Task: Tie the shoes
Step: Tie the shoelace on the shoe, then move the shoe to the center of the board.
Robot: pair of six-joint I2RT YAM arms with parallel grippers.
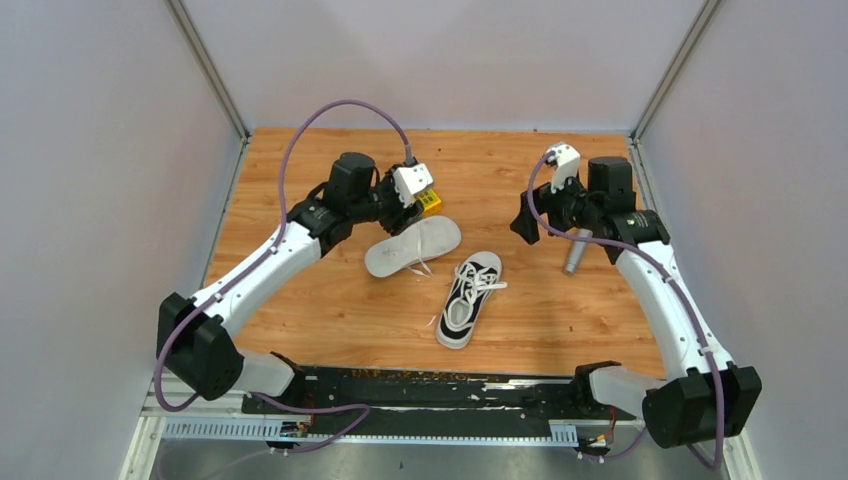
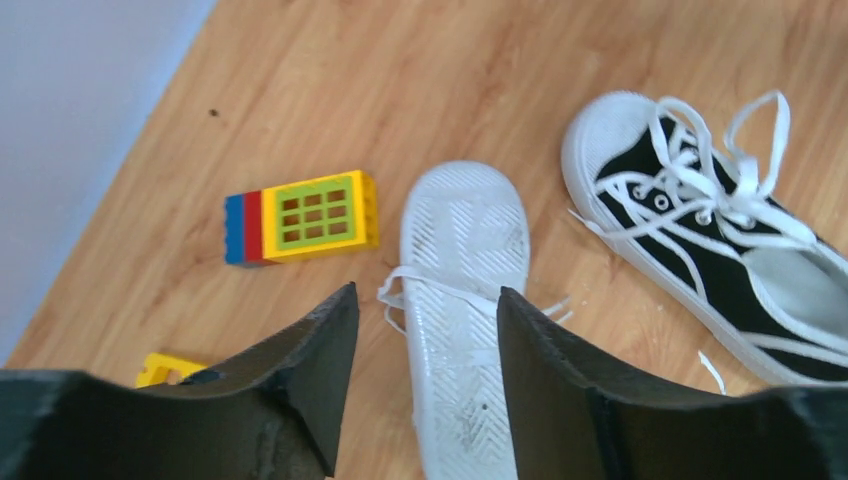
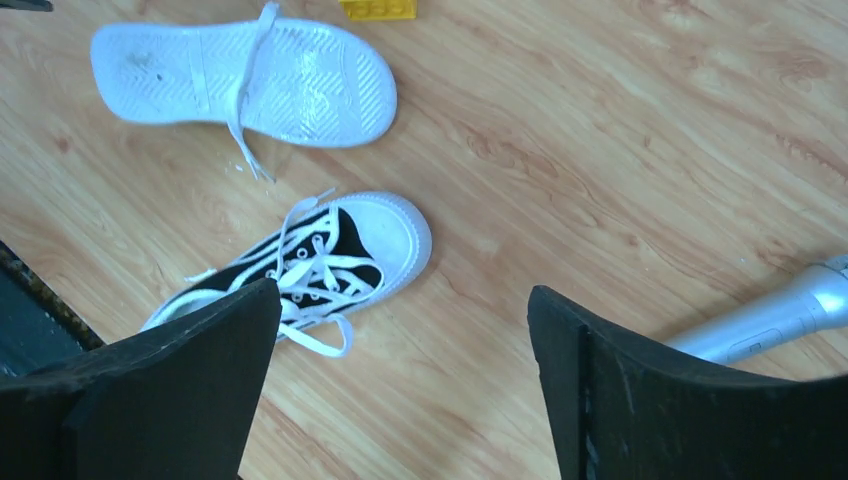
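Arms both reach forward from the near edge, elbows bent outward, wrists tipped down over the table [image 1: 330, 310]. My left gripper [image 2: 426, 298] hangs released, fingers spread, right above the overturned shoe [image 2: 462, 250]. Its white ribbed sole faces up with a lace strand lying across it; my fingers do not touch it. The upright shoe [image 1: 468, 298] lies just beside it, nearer my bases, toe pointing away, laces loose and untied. My right gripper [image 3: 402, 292] is also parted wide, holding nothing, and hovers to the right of both shoes, apart from them. My left wrist view shows a coloured toy block [image 2: 300, 215] whole, left of the sole; from overhead my wrist hides part of it. My right wrist view shows a metal cylinder [image 3: 775, 318] close up beside one finger.
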